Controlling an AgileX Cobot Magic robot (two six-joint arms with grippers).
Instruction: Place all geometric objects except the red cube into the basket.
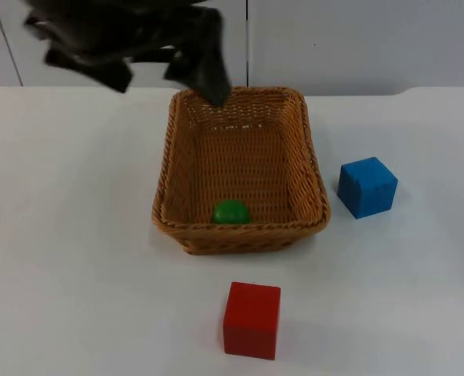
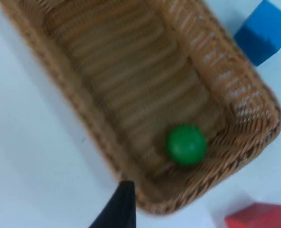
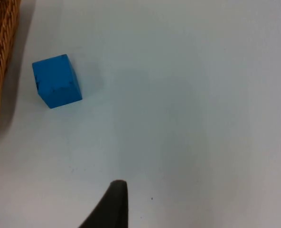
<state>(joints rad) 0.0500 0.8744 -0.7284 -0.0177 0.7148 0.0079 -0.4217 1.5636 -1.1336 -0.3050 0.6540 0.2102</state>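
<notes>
Altogether: one green ball [image 1: 231, 211] in basket [image 1: 177, 157], apparently; two cubes outside.

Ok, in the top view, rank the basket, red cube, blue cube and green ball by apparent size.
1. wicker basket
2. red cube, though nearest the camera, so its edge over the blue one is unsure
3. blue cube
4. green ball

Ball [image 1: 231, 211] in basket [image 1: 171, 141], near front wall. One cube [image 1: 367, 186] right of basket, other cube [image 1: 251, 319] before it.
</notes>
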